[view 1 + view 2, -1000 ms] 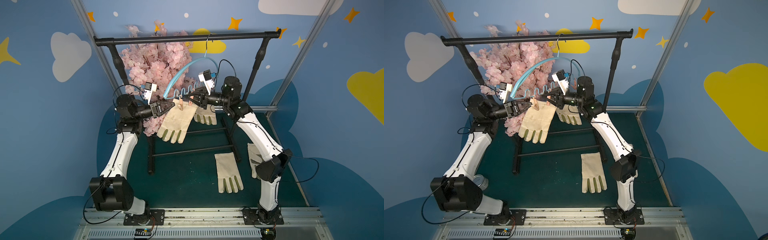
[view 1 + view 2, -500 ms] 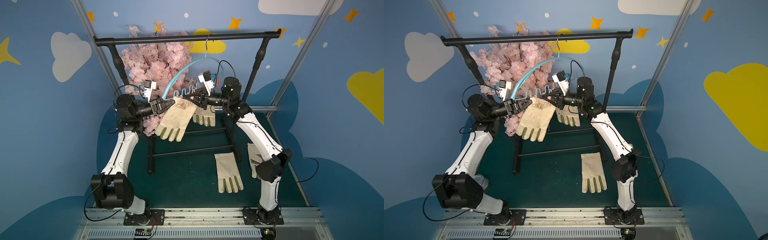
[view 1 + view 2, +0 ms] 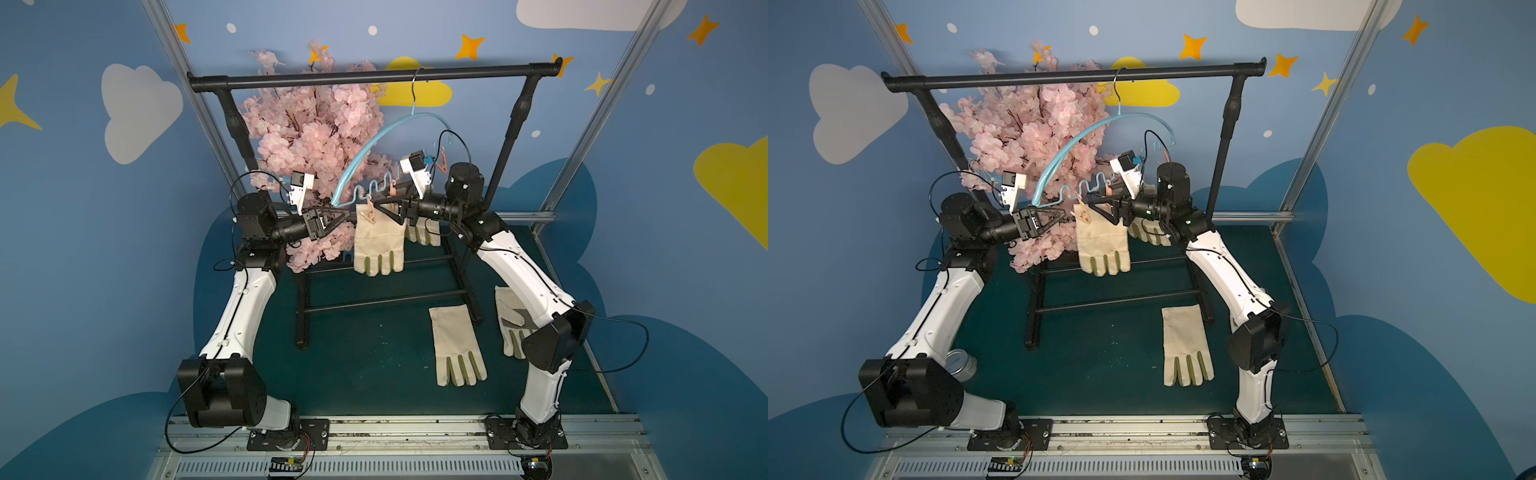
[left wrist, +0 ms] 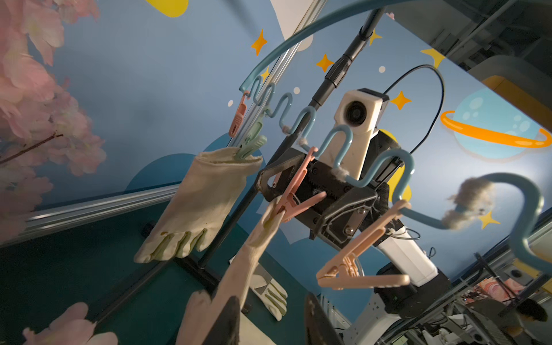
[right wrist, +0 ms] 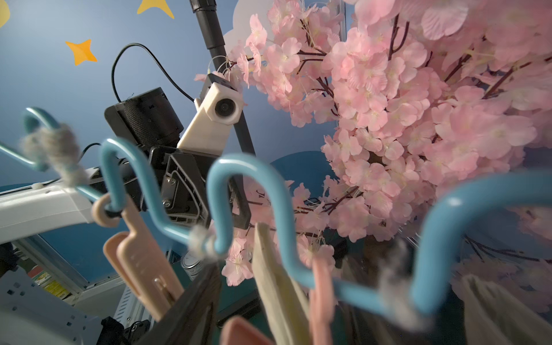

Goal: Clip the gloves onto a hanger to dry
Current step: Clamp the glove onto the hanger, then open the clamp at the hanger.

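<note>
Open, empty: left pincer (image 3: 349, 212), right pincer (image 3: 380, 206), flanking clipped glove (image 3: 379, 243). Below hanger (image 3: 351, 166): loose glove (image 3: 455, 345), cuff toward it; right pincer nearer.

Floor (image 3: 365, 357): a dark green mat is carrying the scene in both top views.
Glove (image 3: 457, 345): lying flat on the mat right of centre, its fingers pointing toward the front.
Second glove (image 3: 506, 309): lying near it, farther right, grey patch up, partly hidden.
Rack (image 3: 302, 316): standing on the mat on black feet.
Can (image 3: 960, 364): sitting near the mat's front left corner in a top view.
</note>
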You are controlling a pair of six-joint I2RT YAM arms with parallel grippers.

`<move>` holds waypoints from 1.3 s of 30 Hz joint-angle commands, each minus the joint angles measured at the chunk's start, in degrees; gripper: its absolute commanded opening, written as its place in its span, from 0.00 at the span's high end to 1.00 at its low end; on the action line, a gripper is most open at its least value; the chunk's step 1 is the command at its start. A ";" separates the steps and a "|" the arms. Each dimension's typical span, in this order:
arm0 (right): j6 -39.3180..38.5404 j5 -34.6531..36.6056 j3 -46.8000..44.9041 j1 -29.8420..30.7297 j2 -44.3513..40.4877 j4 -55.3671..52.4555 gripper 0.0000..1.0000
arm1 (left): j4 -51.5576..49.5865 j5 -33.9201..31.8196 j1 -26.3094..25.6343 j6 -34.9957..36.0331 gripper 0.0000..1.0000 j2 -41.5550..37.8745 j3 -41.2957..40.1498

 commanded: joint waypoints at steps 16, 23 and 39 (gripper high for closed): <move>-9.04 15.66 -15.77 0.15 -18.43 -2.69 0.35 | -18.10 -23.04 -5.71 10.49 0.36 -17.79 -9.31; -12.48 16.11 -12.39 3.32 -16.75 -6.63 0.36 | -27.84 -33.09 -13.56 13.30 0.31 -24.27 -4.07; -13.38 18.76 -2.31 6.62 -9.28 -9.09 0.39 | -35.88 -37.22 -19.61 16.75 0.25 -24.39 10.12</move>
